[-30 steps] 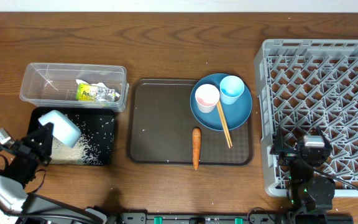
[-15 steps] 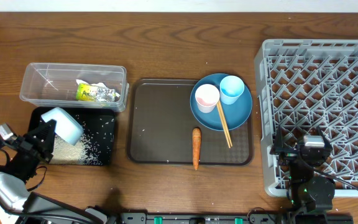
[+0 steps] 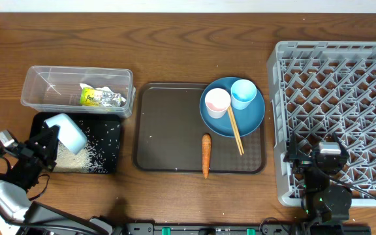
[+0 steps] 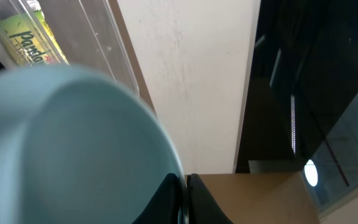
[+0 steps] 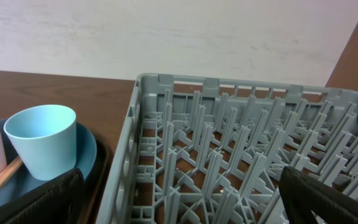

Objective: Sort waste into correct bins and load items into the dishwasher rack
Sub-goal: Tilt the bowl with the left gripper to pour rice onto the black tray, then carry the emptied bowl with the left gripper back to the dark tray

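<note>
My left gripper (image 3: 43, 142) is shut on the rim of the small light-blue bowl (image 3: 66, 132). It holds the bowl tipped over the black tray (image 3: 109, 124), where white rice (image 3: 77, 157) lies. In the left wrist view the fingers (image 4: 183, 198) pinch the bowl's rim (image 4: 73, 149). The wrapper (image 3: 101, 98) lies in the clear tub (image 3: 44, 85). The carrot (image 3: 206, 155) lies on the brown tray. The blue plate (image 3: 250, 117) carries the pinkish cup (image 3: 217, 102), the light-blue cup (image 3: 243, 93) and the chopsticks (image 3: 235, 130). My right gripper (image 3: 322, 163) is open and empty over the rack's (image 3: 344, 78) front-left corner.
The dark-brown serving tray (image 3: 168, 130) sits mid-table between the bins and the rack. In the right wrist view (image 5: 185, 205) the rack's pegs (image 5: 229, 143) lie below the fingers and the light-blue cup (image 5: 42, 146) is at the left.
My left gripper and the bowl have barely moved over the black tray. The right arm has not moved.
</note>
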Controlling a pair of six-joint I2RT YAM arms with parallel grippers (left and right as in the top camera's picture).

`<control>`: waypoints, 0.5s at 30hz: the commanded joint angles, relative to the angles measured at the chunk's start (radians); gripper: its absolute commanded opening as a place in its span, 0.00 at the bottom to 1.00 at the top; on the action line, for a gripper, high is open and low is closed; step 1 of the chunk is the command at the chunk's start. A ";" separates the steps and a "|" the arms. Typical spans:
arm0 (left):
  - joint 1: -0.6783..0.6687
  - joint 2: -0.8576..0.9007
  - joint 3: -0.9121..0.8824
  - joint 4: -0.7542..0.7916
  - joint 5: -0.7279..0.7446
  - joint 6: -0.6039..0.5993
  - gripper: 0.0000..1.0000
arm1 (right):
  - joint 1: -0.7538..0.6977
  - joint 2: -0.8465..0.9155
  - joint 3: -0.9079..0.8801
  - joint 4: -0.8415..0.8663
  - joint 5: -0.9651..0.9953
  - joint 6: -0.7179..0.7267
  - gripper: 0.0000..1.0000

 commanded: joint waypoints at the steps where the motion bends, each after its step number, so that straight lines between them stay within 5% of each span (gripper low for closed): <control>1: -0.003 0.000 0.000 -0.002 0.026 0.014 0.10 | -0.003 0.000 -0.001 -0.004 -0.001 -0.010 0.99; 15: -0.105 -0.046 0.018 0.016 0.024 0.013 0.06 | -0.003 0.000 -0.001 -0.004 -0.001 -0.010 0.99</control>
